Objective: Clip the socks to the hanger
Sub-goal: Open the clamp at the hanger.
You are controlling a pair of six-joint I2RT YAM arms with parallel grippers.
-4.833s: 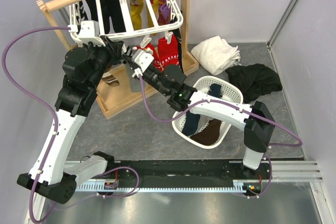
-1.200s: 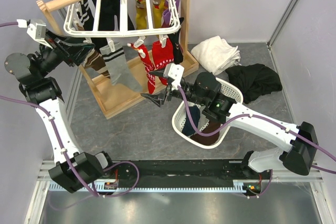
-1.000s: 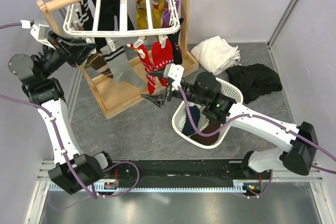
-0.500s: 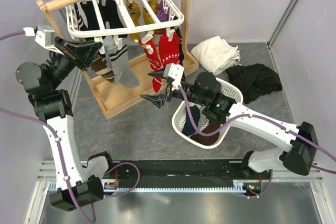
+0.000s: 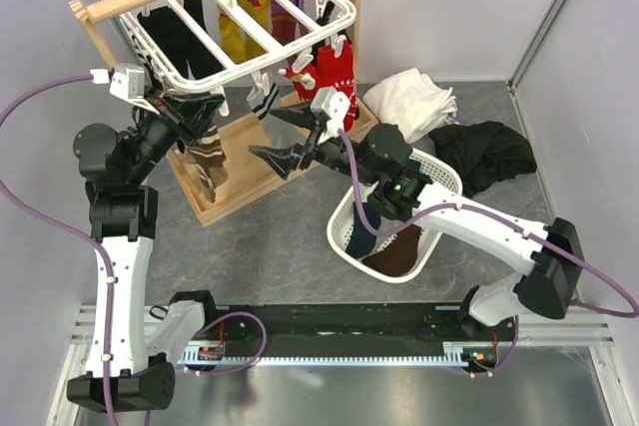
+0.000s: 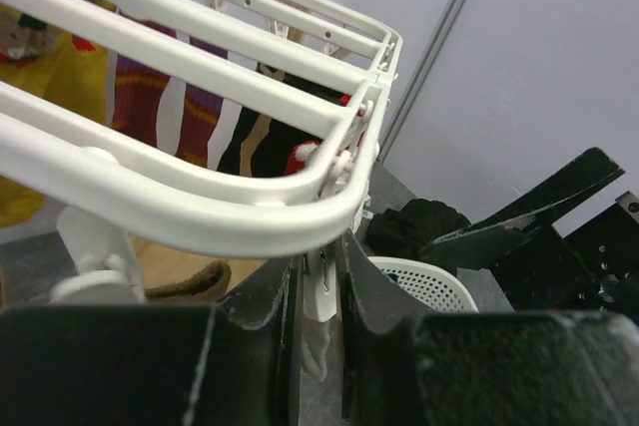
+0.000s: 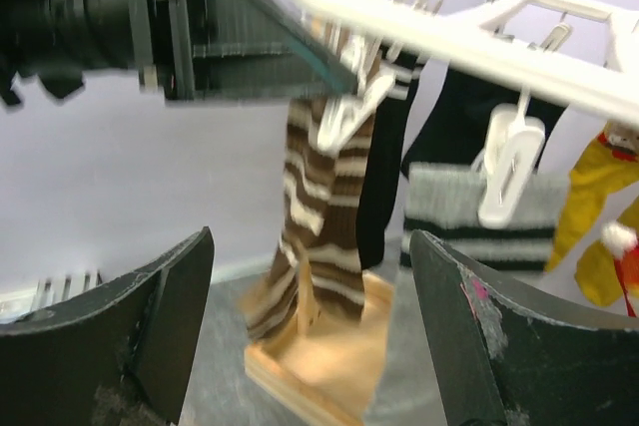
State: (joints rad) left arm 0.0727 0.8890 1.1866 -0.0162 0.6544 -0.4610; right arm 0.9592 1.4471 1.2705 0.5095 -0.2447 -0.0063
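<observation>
The white hanger [image 5: 240,22] hangs tilted from the wooden rod. My left gripper [image 5: 193,112] is at its near corner, shut on a white clip peg [image 6: 321,291] dangling from the frame [image 6: 200,212]. A scrap of pale knit shows below that peg. A grey sock with a striped cuff [image 7: 469,216] hangs from another peg [image 7: 504,172]. The red socks [image 5: 324,67] hang at the hanger's right side. My right gripper [image 5: 288,139] is open below the hanger with nothing between its fingers [image 7: 140,336].
A brown striped sock [image 7: 319,216] hangs over the wooden stand's base [image 5: 250,172]. Yellow, purple and black socks hang further back on the hanger. The white lattice basket [image 5: 439,172] with dark socks sits under my right arm. White [image 5: 409,102] and black [image 5: 489,152] cloths lie right.
The hanger has swung and tilted, its near corner lower. My left gripper moved right with it and closed on the peg. The right gripper moved toward the hanger. The grey sock swung right.
</observation>
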